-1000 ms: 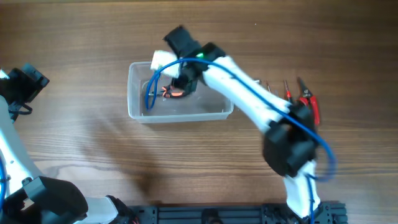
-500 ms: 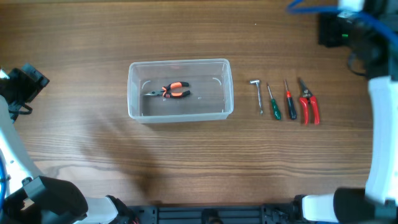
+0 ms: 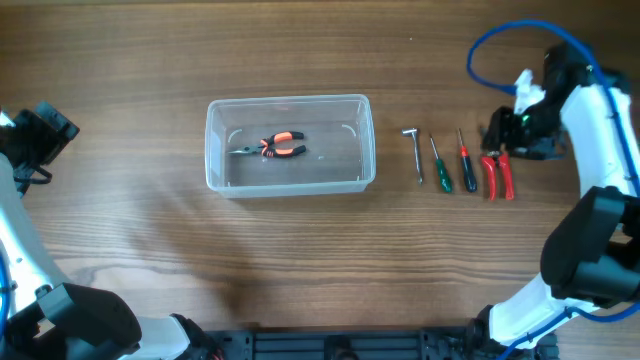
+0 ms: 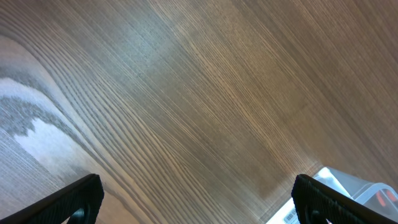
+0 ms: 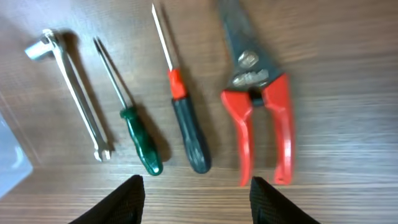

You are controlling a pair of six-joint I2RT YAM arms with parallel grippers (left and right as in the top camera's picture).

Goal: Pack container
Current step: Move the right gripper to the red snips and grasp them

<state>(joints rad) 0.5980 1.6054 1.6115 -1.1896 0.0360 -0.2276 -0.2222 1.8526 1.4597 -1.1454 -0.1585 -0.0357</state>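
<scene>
The clear plastic container (image 3: 290,101) stands mid-table with orange-handled pliers (image 3: 272,148) lying inside. To its right lie a silver wrench (image 3: 413,152), a green screwdriver (image 3: 439,168), a red-and-black screwdriver (image 3: 465,162) and red pruners (image 3: 498,172). My right gripper (image 3: 500,135) hovers open and empty above this row. The right wrist view shows the wrench (image 5: 71,87), green screwdriver (image 5: 135,135), red-and-black screwdriver (image 5: 185,115) and pruners (image 5: 258,112) ahead of the open fingers (image 5: 199,199). My left gripper (image 3: 40,135) is open and empty at the far left (image 4: 199,202).
A corner of the container shows at the bottom right of the left wrist view (image 4: 351,190) and at the left edge of the right wrist view (image 5: 9,162). Bare wooden table (image 3: 300,260) surrounds everything.
My right arm has left the container, where the pliers now lie free, swung away to the far right and come down over the row of tools. The left arm has not moved.
</scene>
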